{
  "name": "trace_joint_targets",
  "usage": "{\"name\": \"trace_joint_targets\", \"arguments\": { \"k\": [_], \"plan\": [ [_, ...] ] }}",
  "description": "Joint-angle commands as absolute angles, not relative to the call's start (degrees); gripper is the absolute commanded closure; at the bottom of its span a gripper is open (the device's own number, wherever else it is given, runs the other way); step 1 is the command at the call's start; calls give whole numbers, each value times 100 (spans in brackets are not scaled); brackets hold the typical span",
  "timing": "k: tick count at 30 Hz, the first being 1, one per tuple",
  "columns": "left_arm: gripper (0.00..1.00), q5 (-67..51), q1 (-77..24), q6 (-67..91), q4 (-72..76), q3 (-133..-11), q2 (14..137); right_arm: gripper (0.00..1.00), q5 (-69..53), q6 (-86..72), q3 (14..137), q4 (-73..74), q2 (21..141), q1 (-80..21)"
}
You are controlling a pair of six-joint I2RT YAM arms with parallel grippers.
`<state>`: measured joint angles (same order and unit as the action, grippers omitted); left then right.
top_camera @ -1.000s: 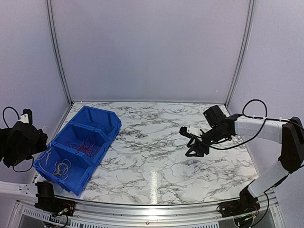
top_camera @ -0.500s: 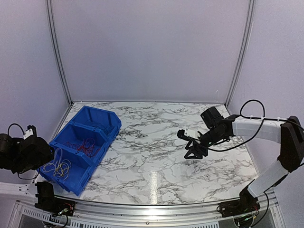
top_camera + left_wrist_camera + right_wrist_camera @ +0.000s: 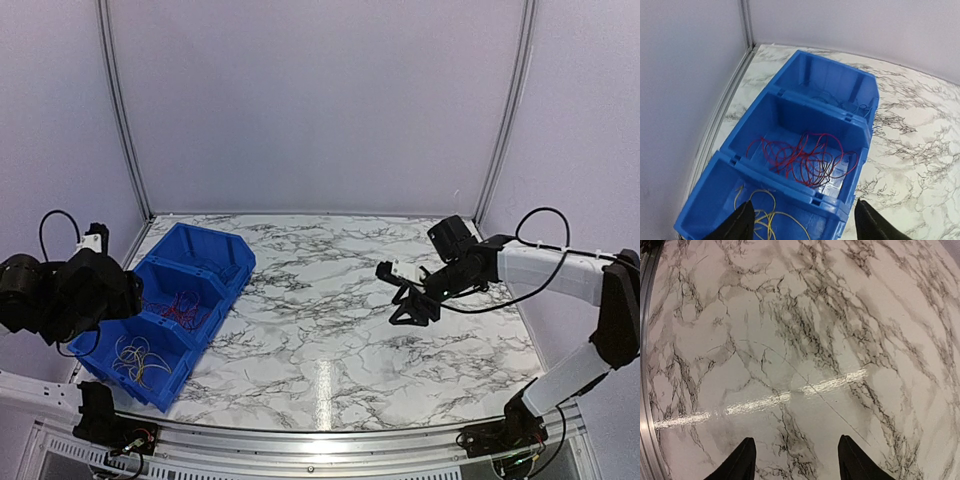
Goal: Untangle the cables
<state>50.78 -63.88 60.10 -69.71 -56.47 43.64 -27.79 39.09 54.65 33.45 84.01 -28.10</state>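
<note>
Your table (image 3: 330, 340) offers open marble right of the bins (image 3: 810, 75). These three run diagonally along its left edge. Dark cables (image 3: 852, 105) lie farthest, red cables (image 3: 810, 160) loop across the middle and yellow cables (image 3: 765, 212) sit nearest. Your left gripper (image 3: 804, 210) hangs above them with jaws spread, holding nothing. The right gripper (image 3: 796, 450) is likewise spread over mid-table.

Three blue bins (image 3: 240, 270) sit touching in a diagonal row down the left side of the marble table (image 3: 330, 300); white top, dark veins, glare streak near the front; pale lilac walls (image 3: 320, 100) behind; metal rail (image 3: 320, 440) along the near edge.
</note>
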Motion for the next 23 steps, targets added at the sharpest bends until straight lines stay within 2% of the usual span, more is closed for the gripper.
{"name": "trace_joint_targets", "arguments": {
  "k": [1,3,5,7,8,11,14,15,23],
  "plan": [
    [25,5782,-6403,3416,-5150,-5997,4908,44,-2494,3299,6055,2830,7650,-2332],
    [19,5980,-6354,2652,-4460,-6084,5196,53,-2012,2502,6028,2111,7320,-1890],
    [16,5758,-6148,1955,-3685,-6087,5431,53,-1661,1801,5985,1585,7049,-1355],
    [16,5008,-5682,1463,-2926,-6038,5631,25,-1243,1486,6137,1455,6977,-1149],
    [15,4525,-5371,1338,-2564,-6015,5728,3,-969,1417,6260,1468,6984,-1123],
    [11,3295,-4642,1005,-1489,-5963,6075,1,-492,1360,6620,1583,7071,-1118],
    [4,2704,-4579,692,-865,-6170,6371,1,-52,1136,6786,1529,7045,-1114],
    [1,2577,-4579,616,-745,-6272,6439,2,-30,1103,6758,1440,6995,-1117],
    [1,2596,-4579,465,-241,-6189,6662,1,-431,1055,6435,1128,6522,-1122]
  ]
}}
